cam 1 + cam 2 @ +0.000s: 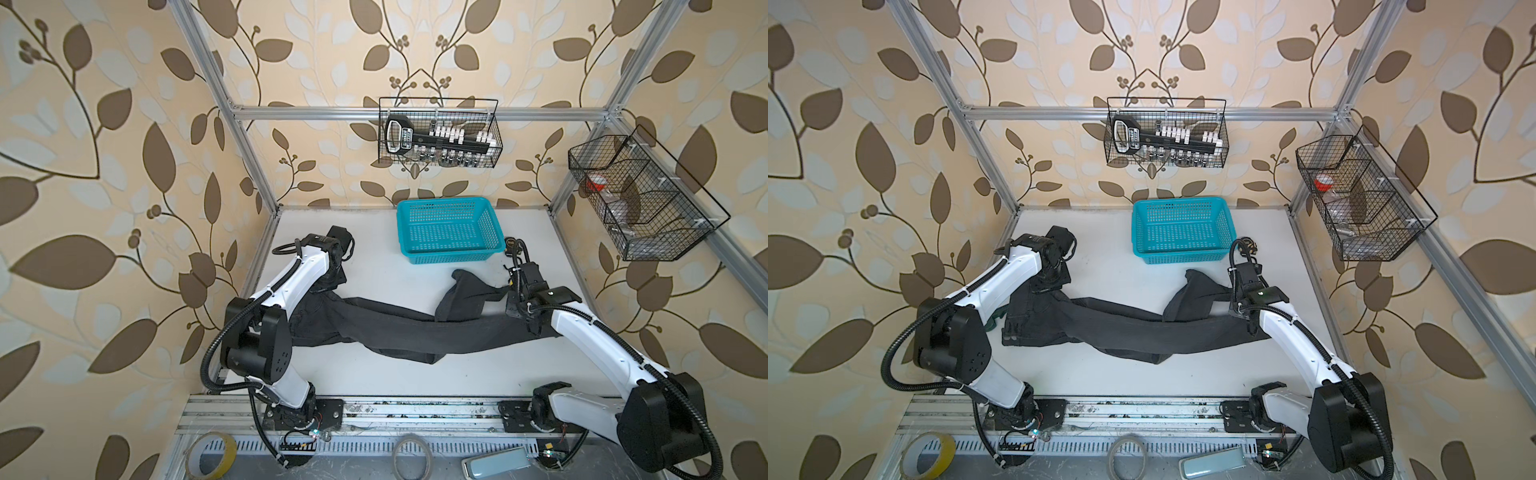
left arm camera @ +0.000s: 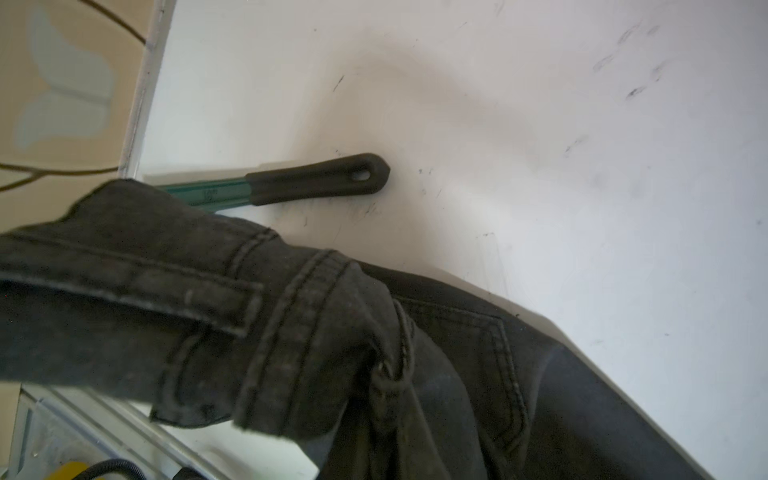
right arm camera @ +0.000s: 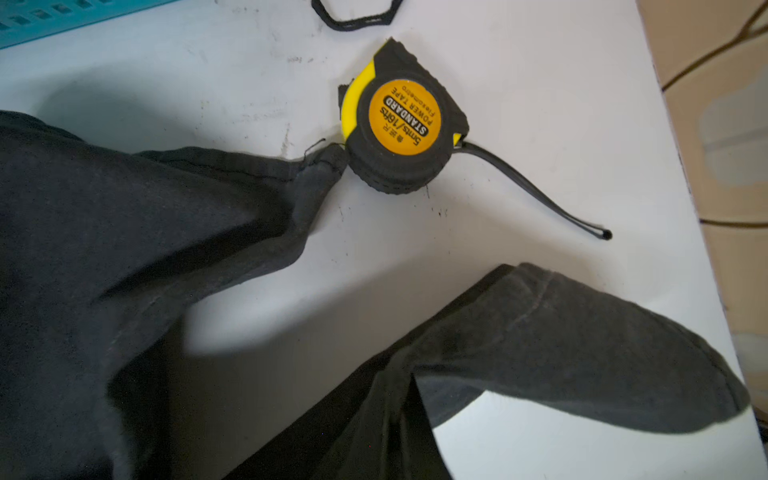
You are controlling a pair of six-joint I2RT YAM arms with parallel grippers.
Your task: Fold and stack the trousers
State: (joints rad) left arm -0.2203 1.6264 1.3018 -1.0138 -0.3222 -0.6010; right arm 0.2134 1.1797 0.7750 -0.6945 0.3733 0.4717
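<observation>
The dark charcoal trousers (image 1: pixel 395 328) (image 1: pixel 1121 328) lie stretched across the white table in both top views. The waist is at the left and the legs run right. One leg is folded back toward the basket. My left gripper (image 1: pixel 328 287) (image 1: pixel 1046 286) is shut on the waistband, which bunches up off the table in the left wrist view (image 2: pixel 291 332) and covers the jaws. My right gripper (image 1: pixel 528 320) (image 1: pixel 1248 318) is shut on a leg end, and the cloth (image 3: pixel 540 340) pulls to a pinched point over its jaws.
A turquoise basket (image 1: pixel 446 230) (image 1: pixel 1183 230) stands at the back middle. A yellow-black tape measure (image 3: pixel 401 124) (image 1: pixel 509 242) touches the folded leg's hem. A green wrench with a black handle (image 2: pixel 316 178) lies partly under the waistband. Wire baskets (image 1: pixel 440 133) (image 1: pixel 640 195) hang on the frame.
</observation>
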